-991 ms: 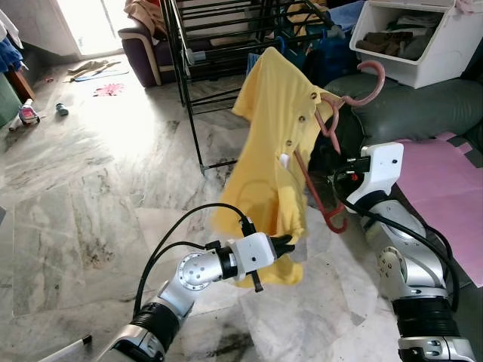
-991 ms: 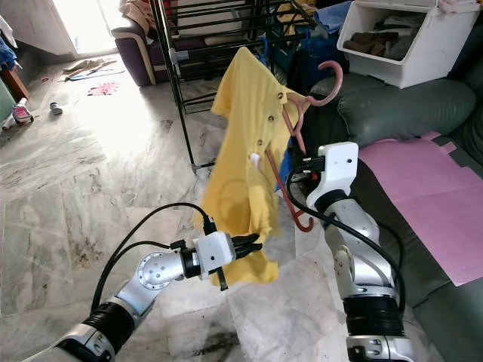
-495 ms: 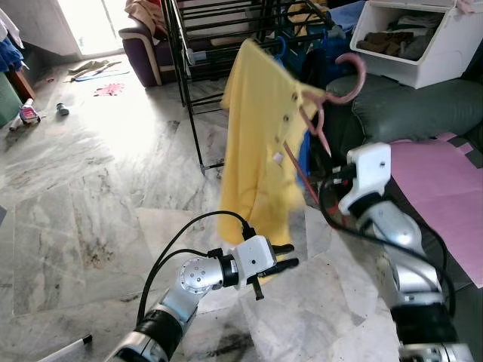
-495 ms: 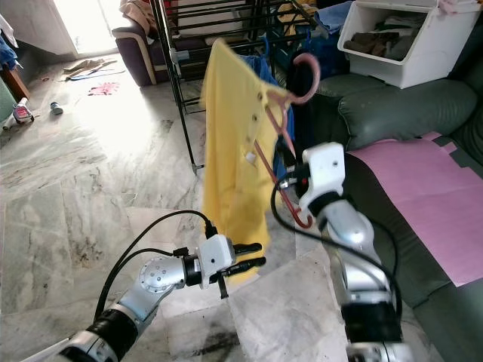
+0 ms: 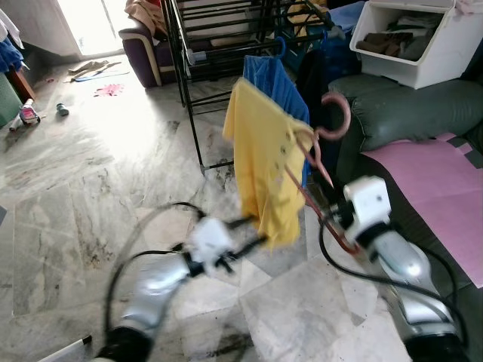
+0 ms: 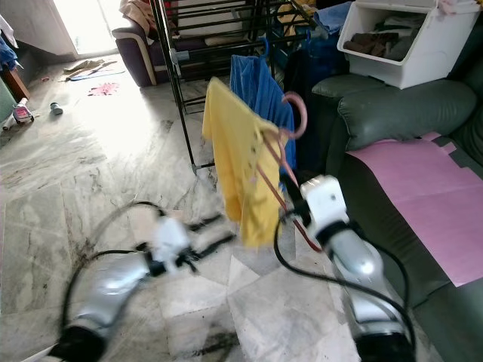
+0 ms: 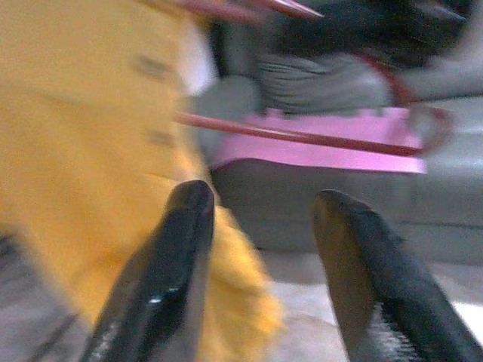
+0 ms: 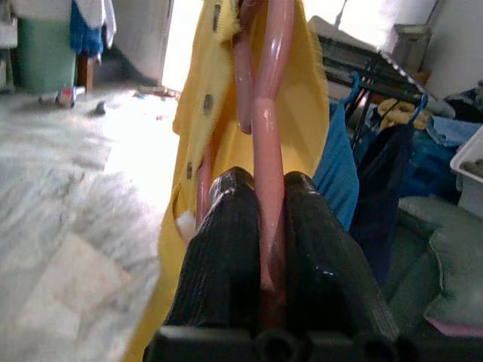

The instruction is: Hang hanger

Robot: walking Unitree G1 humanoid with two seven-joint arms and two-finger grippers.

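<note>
Left gripper [image 7: 260, 249] has let go of the yellow shirt [image 5: 264, 154] hem it pinched a second ago; fingers now spread, arm blurred, pulling back low over the marble floor [image 5: 83, 173]. Right gripper [image 8: 260, 226] stays clenched on the pink hanger [image 5: 332, 124], hook up, lowered and drawn back from the black drying rack [image 5: 189, 68]. Shirt swings free; hanging does not look near.

Two silver jointed arms, white wrist housings, looping black cables, ribbed black fingers [image 8: 226, 256].
</note>
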